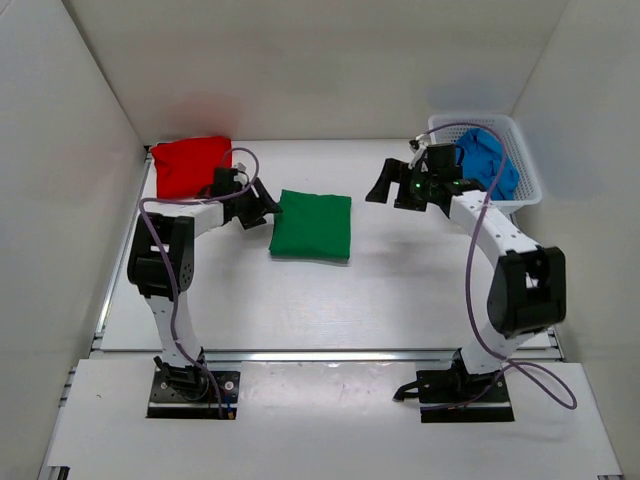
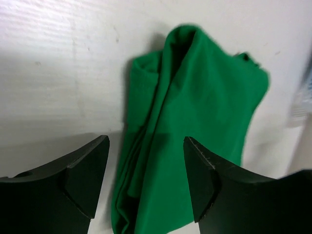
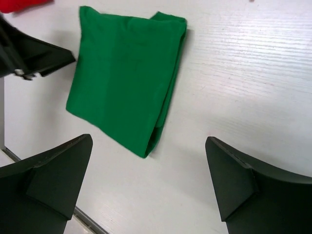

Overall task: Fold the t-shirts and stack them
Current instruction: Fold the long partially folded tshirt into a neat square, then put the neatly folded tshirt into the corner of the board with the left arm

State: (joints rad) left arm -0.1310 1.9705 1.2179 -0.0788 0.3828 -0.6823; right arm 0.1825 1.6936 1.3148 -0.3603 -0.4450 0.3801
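Observation:
A folded green t-shirt [image 1: 312, 225] lies flat in the middle of the table. A folded red t-shirt [image 1: 190, 165] rests at the back left. A blue t-shirt [image 1: 487, 165] is bunched inside the white basket [image 1: 528, 185]. My left gripper [image 1: 264, 205] is at the green t-shirt's left edge. In the left wrist view its jaws [image 2: 146, 180] are open, and the green t-shirt [image 2: 195, 112] lies loose under the gap. My right gripper [image 1: 393, 176] hovers to the right of the green t-shirt. It is open [image 3: 148, 180] over bare table, with the green t-shirt [image 3: 122, 73] ahead of it.
White walls close the table in on the left, back and right. The basket stands in the back right corner. A metal rail [image 1: 330, 355] runs along the near edge in front of the arm bases. The left gripper [image 3: 29, 56] shows in the right wrist view.

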